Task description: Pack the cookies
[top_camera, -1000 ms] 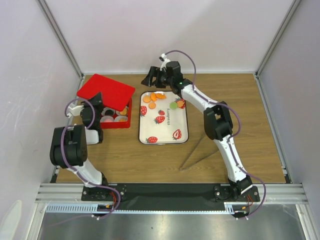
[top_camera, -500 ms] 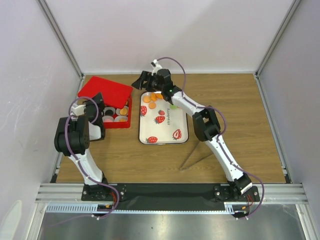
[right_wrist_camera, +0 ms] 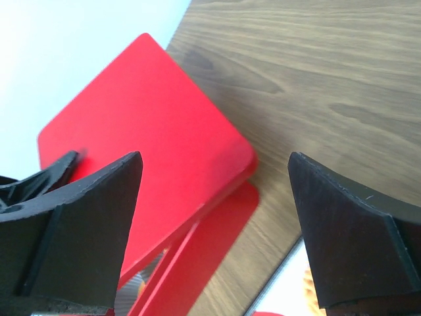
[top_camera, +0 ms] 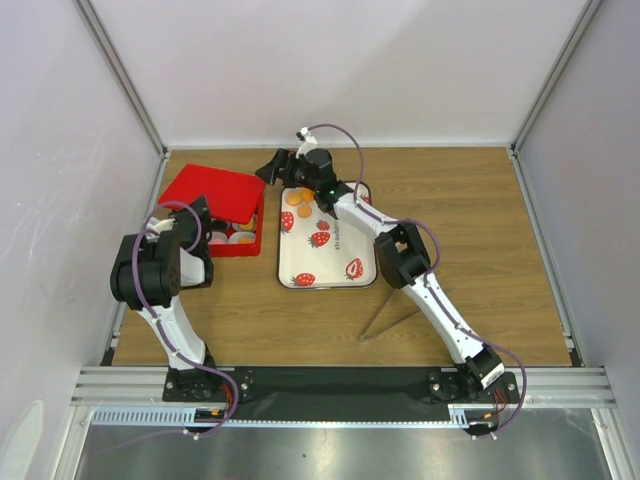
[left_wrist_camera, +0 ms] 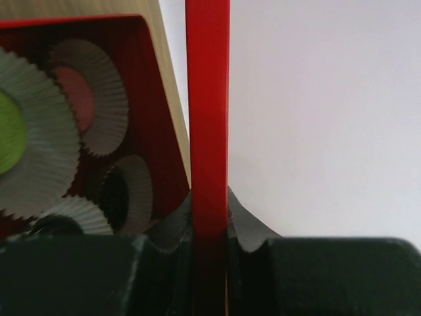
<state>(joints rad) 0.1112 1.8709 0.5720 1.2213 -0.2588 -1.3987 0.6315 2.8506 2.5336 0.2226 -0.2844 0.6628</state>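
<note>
Orange cookies [top_camera: 299,203] lie at the far end of the strawberry-print tray [top_camera: 340,272]. The red box [top_camera: 240,248] stands left of the tray, with pale paper cups [left_wrist_camera: 99,105] inside holding a green cookie [left_wrist_camera: 6,131], a pink cookie [left_wrist_camera: 75,99] and a black cookie [left_wrist_camera: 115,194]. Its red lid [top_camera: 215,190] is tilted over the box. My left gripper [left_wrist_camera: 209,217] is shut on the lid's edge [left_wrist_camera: 207,118]. My right gripper [top_camera: 276,169] hangs open above the lid's far right corner [right_wrist_camera: 230,155], nothing between its fingers [right_wrist_camera: 99,217].
Grey walls [top_camera: 100,100] and metal posts close in the wooden table [top_camera: 460,200] on three sides. The tray's corner [right_wrist_camera: 289,289] shows beside the right finger, with an orange cookie [right_wrist_camera: 309,286] on it.
My right gripper swung left from the tray's far edge to the lid's corner, its jaws widening. The left arm shifted and the lid came down lower over the box.
</note>
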